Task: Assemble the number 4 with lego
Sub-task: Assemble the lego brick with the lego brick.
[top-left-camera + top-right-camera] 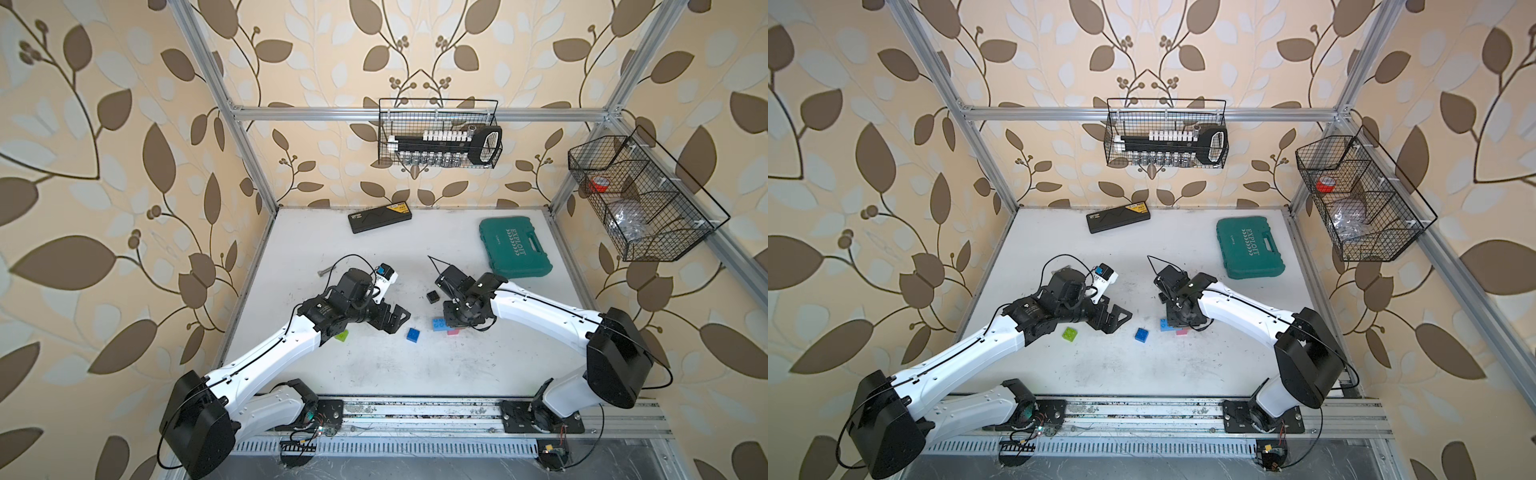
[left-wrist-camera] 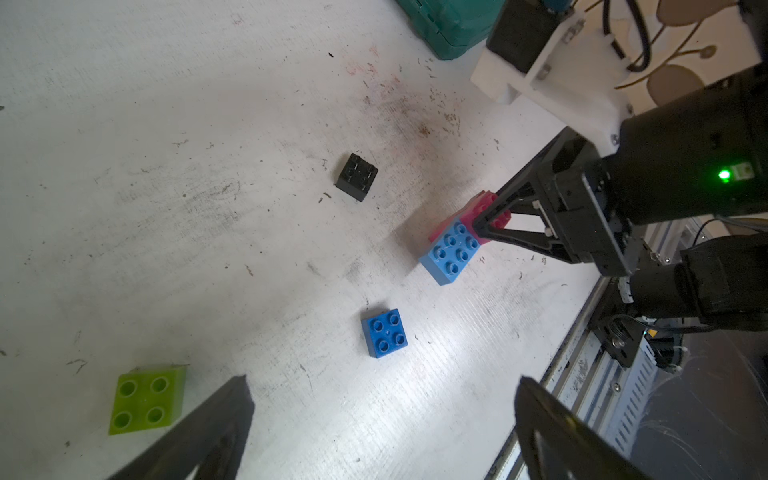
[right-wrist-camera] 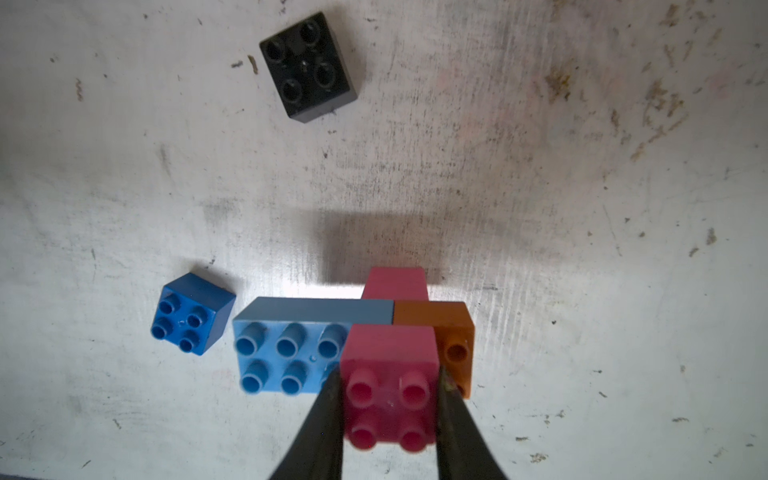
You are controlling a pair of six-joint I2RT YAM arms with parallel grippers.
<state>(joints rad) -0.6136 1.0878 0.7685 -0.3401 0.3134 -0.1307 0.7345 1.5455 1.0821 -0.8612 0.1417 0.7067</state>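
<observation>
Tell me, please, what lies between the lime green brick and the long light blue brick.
Only the dark blue brick, apart from both; both top views show it.

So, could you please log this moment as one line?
left claw: open, empty | right claw: opening around top pink brick atop light blue brick | loose: black brick, dark blue brick, lime green brick

Smooth plastic lego [image 3: 291,357], scuffed matt white tabletop [image 3: 540,208], black metal-wire basket [image 1: 388,133], brushed aluminium frame [image 1: 316,111]
</observation>
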